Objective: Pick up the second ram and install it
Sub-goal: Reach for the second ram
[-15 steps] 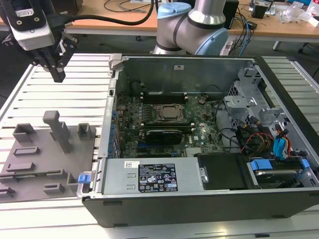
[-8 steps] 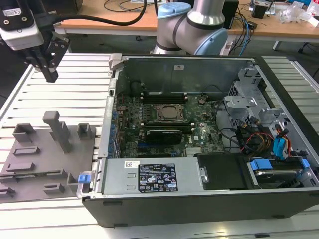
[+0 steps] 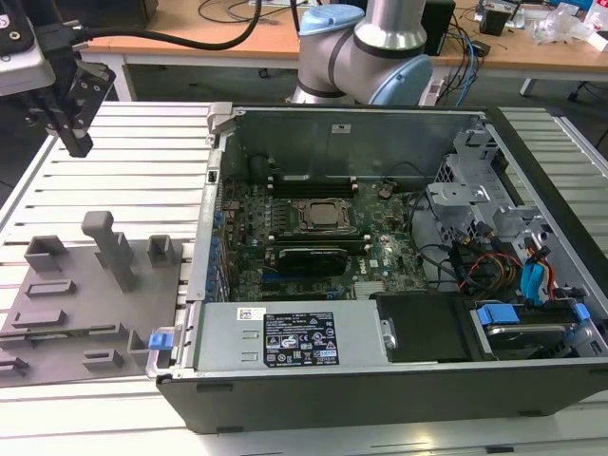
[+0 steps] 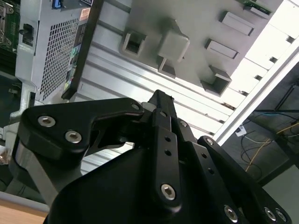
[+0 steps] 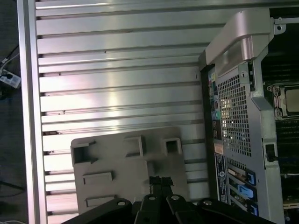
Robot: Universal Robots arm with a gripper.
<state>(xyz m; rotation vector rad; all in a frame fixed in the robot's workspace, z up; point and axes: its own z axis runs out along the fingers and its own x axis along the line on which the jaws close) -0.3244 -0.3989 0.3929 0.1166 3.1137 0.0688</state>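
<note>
Second ram (image 4: 256, 4) apparently lying as a thin green strip at the outer edge of the grey fixture (image 3: 71, 318), on the side away from the computer case (image 3: 380, 380), cut off at the picture's border in the second wrist view; too little visible to be certain. Not held by anything. End effector (image 3: 78, 141) up above the slatted metal bench (image 3: 142, 180), toward the exterior view's left, well apart from the case. Fingers (image 5: 155, 183) pressed together, gripping nothing. Inside the open case, a motherboard (image 3: 285, 237) with the square processor socket (image 3: 321, 215) lying between long black slots (image 3: 309, 180). Behind the case, the grey and blue arm (image 3: 394, 28).
</note>
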